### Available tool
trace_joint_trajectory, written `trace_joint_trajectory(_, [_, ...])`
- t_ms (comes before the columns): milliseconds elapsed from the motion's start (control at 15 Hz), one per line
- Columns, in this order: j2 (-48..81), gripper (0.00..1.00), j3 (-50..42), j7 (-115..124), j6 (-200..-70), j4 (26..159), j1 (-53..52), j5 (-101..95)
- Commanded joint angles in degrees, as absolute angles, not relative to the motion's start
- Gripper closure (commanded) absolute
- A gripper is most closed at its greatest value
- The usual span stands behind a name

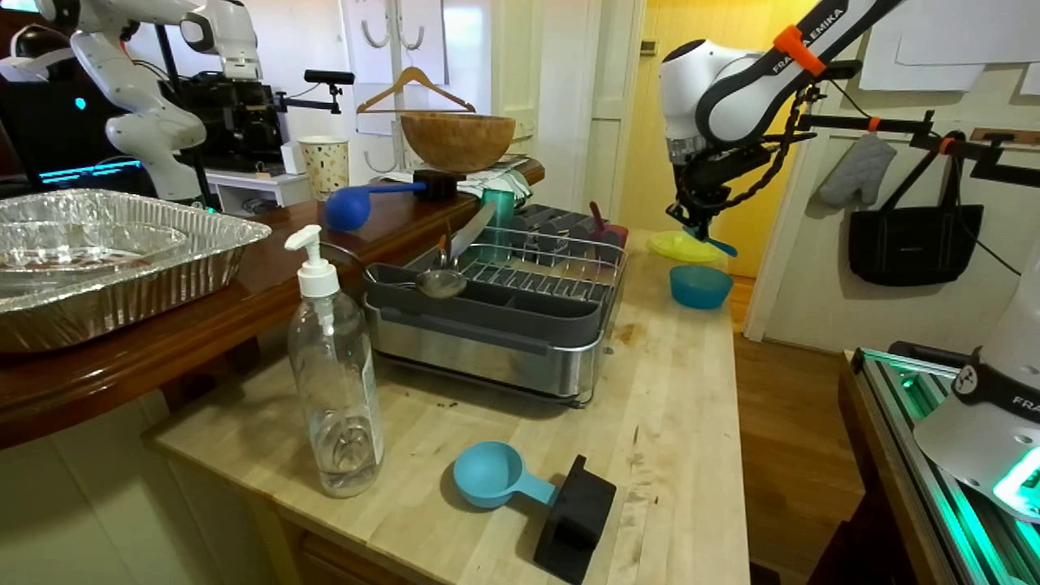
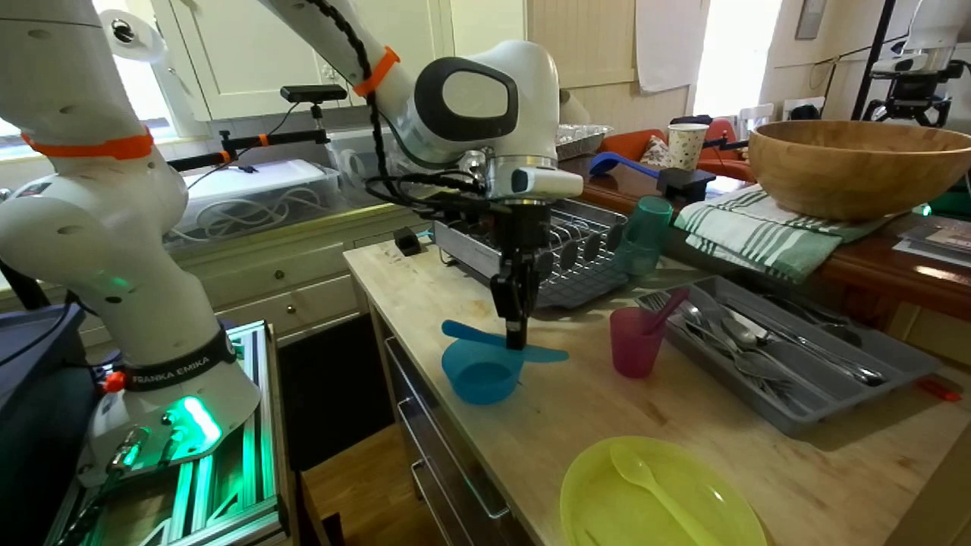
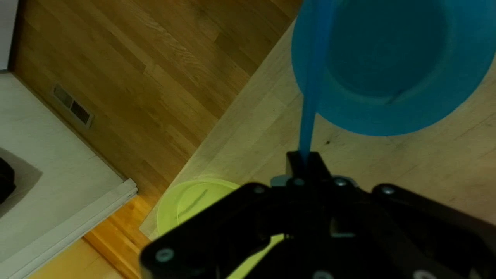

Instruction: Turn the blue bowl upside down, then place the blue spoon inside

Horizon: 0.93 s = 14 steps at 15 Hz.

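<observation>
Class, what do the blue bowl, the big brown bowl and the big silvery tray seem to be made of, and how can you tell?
Blue bowl: probably plastic, smooth, given its plain, seamless wall. Big brown bowl: likely wood, satin finish, with visible grain. Big silvery tray: apparently aluminium foil, shiny, with creased walls and glints.

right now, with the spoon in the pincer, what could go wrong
The blue bowl stands near the edge of the wooden counter, so a bump could send it onto the floor.
The pincer holds the blue spoon at one narrow spot, so it might swivel or slip.
The spoon looks longer than the bowl is wide, so it may tip back out.
</observation>
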<state>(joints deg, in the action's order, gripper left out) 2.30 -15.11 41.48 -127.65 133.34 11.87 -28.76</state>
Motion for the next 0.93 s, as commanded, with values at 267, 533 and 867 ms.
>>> trace_joint_trajectory(267, [-0.14, 0.99, -13.25, 42.93, -127.74, 137.19, 11.59, -30.44])
trace_joint_trajectory(533, [0.45, 0.99, -12.33, 43.78, -127.92, 137.87, 11.29, -31.22])
trace_joint_trajectory(867, [1.47, 0.99, -11.26, 45.13, -127.94, 138.18, 10.62, -32.44])
